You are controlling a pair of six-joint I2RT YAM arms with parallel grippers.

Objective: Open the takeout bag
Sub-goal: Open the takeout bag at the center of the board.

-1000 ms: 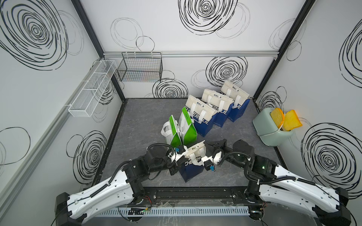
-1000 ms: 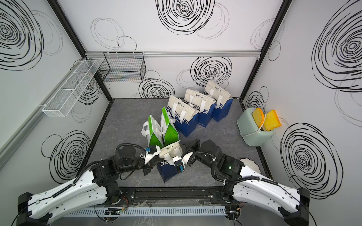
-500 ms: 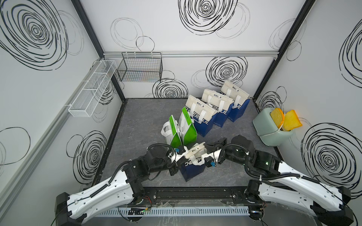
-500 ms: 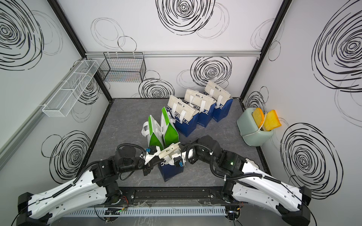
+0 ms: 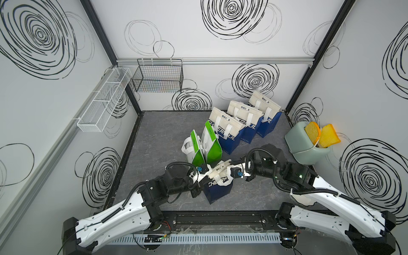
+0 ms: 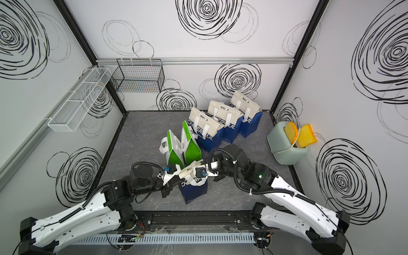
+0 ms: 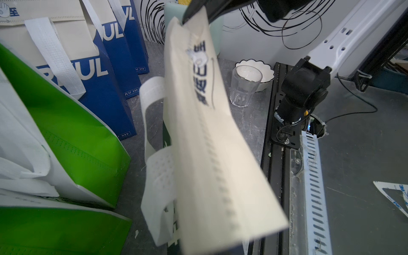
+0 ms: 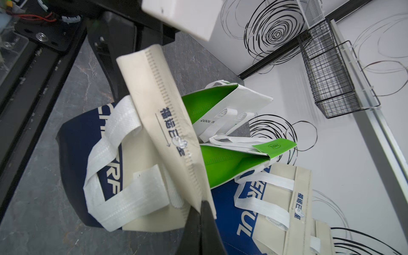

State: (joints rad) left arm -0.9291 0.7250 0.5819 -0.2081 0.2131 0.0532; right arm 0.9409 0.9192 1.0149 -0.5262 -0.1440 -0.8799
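**mako:** ok, where's the takeout bag (image 5: 217, 192) sitting?

**jun_r:** Lower middle of the frame in both top views. It stands upright on the grey counter (image 5: 163, 132), just ahead of the black rail (image 5: 220, 218) the arms are mounted on. Navy body, white handles (image 8: 123, 176) flopped down its front, cream flap (image 8: 163, 123) up top.

**mako:** and the pincers?

**jun_r:** One on each end of that flap. The right pincer (image 8: 202, 209) is pressed together on the flap's edge. It's super clear in the right wrist view, black tips pinching the cream fabric. The left pincer (image 5: 208, 175) is at the opposite end and looks closed on the flap too, though its own wrist view doesn't show the contact.

**mako:** flap lying flat?

**jun_r:** Nope, it's lifted off the bag and stretched between the two pincers like a strip, with blue print and a stitched line along it.

**mako:** anything else around?

**jun_r:** Two green-and-white bags (image 5: 205, 148) just behind it toward frame centre, then three navy-and-cream bags (image 5: 242, 125) in a diagonal row going up-right. There's a mint bucket (image 5: 306, 150) with two yellow sponges at the right edge. The left wrist view also shows a clear glass (image 7: 245, 86) right next to a white scalloped bowl (image 7: 265, 72). A black wire basket (image 5: 159, 77) hangs on the back wall, upper left.
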